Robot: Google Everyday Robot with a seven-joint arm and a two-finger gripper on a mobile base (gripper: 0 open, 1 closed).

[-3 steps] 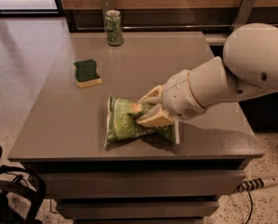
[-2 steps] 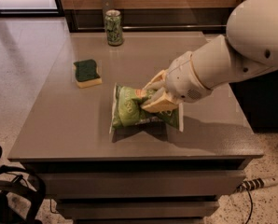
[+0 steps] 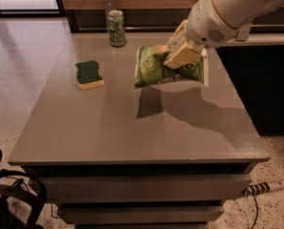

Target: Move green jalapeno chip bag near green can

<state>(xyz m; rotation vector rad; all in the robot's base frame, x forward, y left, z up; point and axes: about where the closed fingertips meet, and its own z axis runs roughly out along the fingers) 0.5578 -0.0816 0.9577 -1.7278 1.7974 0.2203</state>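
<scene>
My gripper (image 3: pixel 180 56) is pinched tight on the crinkly light-green foil chip bag (image 3: pixel 151 70). The bag lay on the grey table (image 3: pixel 85 128) before. Now it hangs above it, closer to the small dark-green drink can (image 3: pixel 116 27). Nearly there, I think.

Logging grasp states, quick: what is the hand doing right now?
Hand: closed on the green jalapeno chip bag, holding it just above the table, to the right of the green can.
</scene>
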